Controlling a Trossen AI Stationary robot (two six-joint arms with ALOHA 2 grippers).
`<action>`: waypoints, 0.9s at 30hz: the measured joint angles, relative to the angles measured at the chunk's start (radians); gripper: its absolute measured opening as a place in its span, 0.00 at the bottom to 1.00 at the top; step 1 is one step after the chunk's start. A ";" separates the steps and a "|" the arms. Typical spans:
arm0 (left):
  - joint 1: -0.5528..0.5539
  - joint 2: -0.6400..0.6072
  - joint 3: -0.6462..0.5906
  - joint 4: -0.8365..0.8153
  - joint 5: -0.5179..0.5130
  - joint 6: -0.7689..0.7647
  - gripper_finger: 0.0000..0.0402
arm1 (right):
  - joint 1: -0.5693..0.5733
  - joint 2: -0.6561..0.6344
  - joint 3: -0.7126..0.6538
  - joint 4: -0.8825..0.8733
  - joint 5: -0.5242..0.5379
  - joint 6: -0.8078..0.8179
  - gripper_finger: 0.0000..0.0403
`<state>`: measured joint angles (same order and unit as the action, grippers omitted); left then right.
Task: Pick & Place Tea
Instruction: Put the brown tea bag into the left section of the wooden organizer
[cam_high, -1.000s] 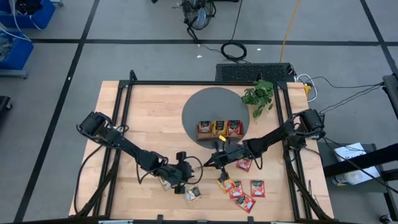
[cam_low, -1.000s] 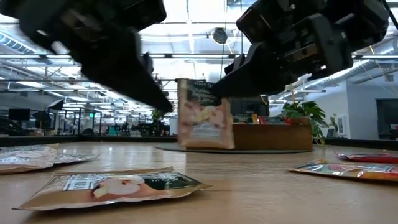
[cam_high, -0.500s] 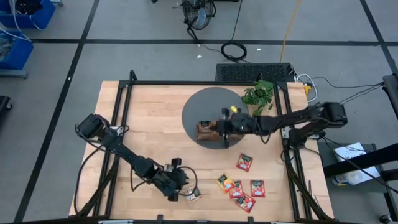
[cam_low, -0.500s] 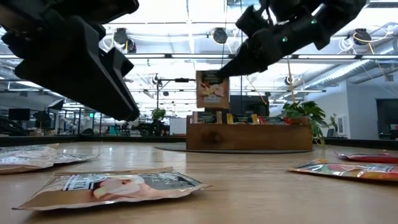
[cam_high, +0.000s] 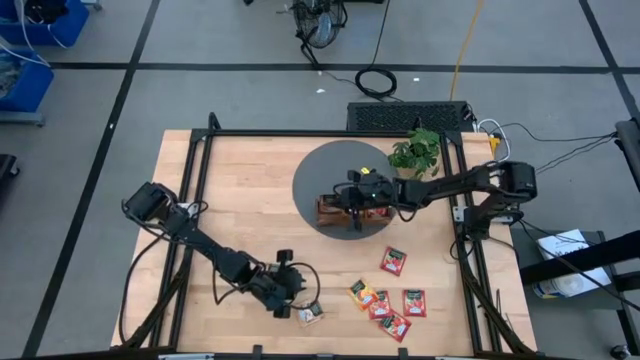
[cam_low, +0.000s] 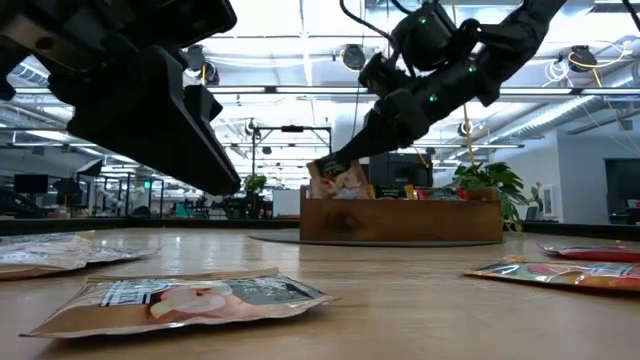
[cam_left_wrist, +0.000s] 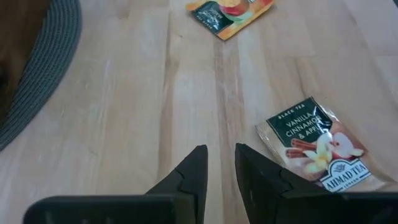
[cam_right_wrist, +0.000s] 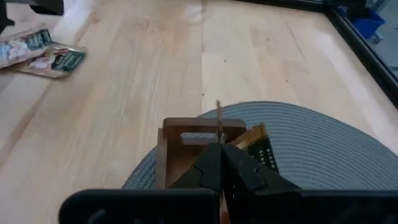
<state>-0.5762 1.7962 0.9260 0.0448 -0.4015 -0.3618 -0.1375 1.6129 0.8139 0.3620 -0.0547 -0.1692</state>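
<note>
- Overhead, the right hand (cam_high: 345, 197) sits at the middle of the frame above the wooden tray (cam_high: 352, 209), its fingers pressed together on a pale tea sachet (cam_low: 337, 180).
- Seen from counter height, that sachet stands tilted, its lower part down in the tray's leftmost compartment.
- Lower in the overhead frame, left of centre, the left hand (cam_high: 300, 295) hovers over the wooden counter (cam_high: 250, 200), its fingers (cam_left_wrist: 193, 171) a narrow gap apart and holding nothing.
- Just beside it lies a pale sachet (cam_high: 311, 314), flat on the counter; the left wrist view shows its vanilla and cinnamon print.
- A cluster of red and orange sachets (cam_high: 388, 308) lies at the lower right of the overhead frame.
- A round grey mat (cam_high: 320, 175) carries the tray, with a small green plant (cam_high: 418, 155) at its upper right edge.
</note>
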 joint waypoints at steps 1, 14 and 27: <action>0.000 0.000 0.000 -0.001 0.000 0.000 0.22 | 0.000 0.009 0.000 0.016 0.000 0.000 0.00; -0.020 0.000 0.000 -0.022 0.001 -0.014 0.22 | 0.004 0.016 -0.002 0.119 0.001 0.061 0.00; -0.039 0.000 0.000 -0.027 0.001 -0.018 0.22 | 0.054 0.030 -0.131 0.380 0.110 0.171 0.00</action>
<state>-0.6156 1.7966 0.9260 0.0174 -0.4004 -0.3794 -0.0834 1.6428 0.6830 0.7424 0.0551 0.0018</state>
